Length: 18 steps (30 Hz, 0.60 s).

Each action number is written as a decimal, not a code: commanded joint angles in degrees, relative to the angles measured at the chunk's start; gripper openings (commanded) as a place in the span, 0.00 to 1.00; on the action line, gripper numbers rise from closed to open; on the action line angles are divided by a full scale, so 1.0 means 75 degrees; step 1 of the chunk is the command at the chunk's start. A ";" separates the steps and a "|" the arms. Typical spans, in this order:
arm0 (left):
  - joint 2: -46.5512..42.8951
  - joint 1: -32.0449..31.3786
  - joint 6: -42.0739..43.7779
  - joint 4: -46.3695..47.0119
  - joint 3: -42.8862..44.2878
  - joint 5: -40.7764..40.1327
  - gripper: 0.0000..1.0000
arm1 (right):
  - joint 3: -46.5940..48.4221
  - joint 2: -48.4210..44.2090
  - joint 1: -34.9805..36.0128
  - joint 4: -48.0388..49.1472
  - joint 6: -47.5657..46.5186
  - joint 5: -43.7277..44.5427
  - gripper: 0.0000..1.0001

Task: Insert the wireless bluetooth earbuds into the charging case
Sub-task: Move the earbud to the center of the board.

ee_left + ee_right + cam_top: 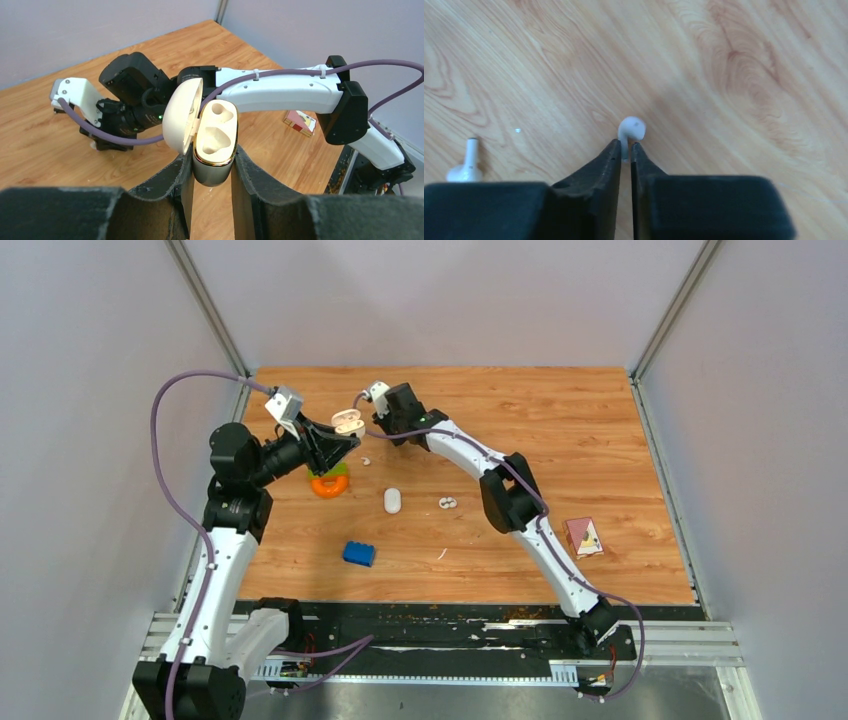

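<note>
My left gripper (pixel 340 436) is shut on the base of the cream charging case (pixel 348 422) and holds it above the table. In the left wrist view the case (pixel 215 135) has its lid swung open to the left and both sockets empty, clamped between my fingers (pixel 212 161). My right gripper (pixel 625 146) is shut on the stem of a white earbud (pixel 632 127), whose head sticks out past the fingertips over the wood. In the top view it (pixel 392 437) is down at the table top, just right of the case. A second earbud (pixel 465 167) lies on the table nearby.
An orange and green ring (pixel 329 482) lies under the left gripper. A loose earbud (pixel 366 461), a white oval object (pixel 392 501) and a small white pair (pixel 447 503) lie mid-table. A blue brick (pixel 359 553) sits nearer, a red and white box (pixel 584 536) right.
</note>
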 commanded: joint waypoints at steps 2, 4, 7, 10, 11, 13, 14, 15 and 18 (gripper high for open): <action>-0.0138 0.0053 -0.0279 0.0600 -0.0106 -0.0020 0.06 | 0.0507 0.0241 -0.0216 -0.0132 -0.0342 -0.0069 0.07; -0.0092 0.0049 -0.0353 0.0692 -0.0126 -0.0060 0.06 | 0.0414 0.0175 -0.0317 -0.0061 -0.0240 -0.0377 0.07; 0.0004 0.0047 -0.0428 0.0747 -0.0096 -0.0072 0.06 | 0.0139 0.0010 -0.0448 0.0053 -0.0034 -0.0442 0.06; 0.0108 0.0047 -0.0409 0.0734 -0.0015 -0.0072 0.06 | -0.0179 -0.0220 -0.0538 -0.0153 0.0227 -0.0437 0.02; 0.0132 0.0048 -0.0411 0.0735 0.0000 -0.0066 0.06 | -0.0405 -0.0362 -0.0575 -0.0227 0.0345 -0.0496 0.00; 0.0166 0.0048 -0.0411 0.0760 0.0014 -0.0064 0.06 | -0.0978 -0.0712 -0.0631 -0.0377 0.0544 -0.0683 0.00; 0.0196 0.0053 -0.0422 0.0780 0.0014 -0.0058 0.06 | -0.1285 -0.0940 -0.0636 -0.0456 0.0637 -0.0791 0.00; 0.0210 0.0055 -0.0433 0.0806 0.0003 -0.0063 0.06 | -0.1585 -0.1100 -0.0650 -0.0583 0.0713 -0.0919 0.00; 0.0278 0.0055 -0.0469 0.0912 -0.0021 -0.0031 0.06 | -0.2297 -0.1472 -0.0635 -0.1026 0.0920 -0.1385 0.00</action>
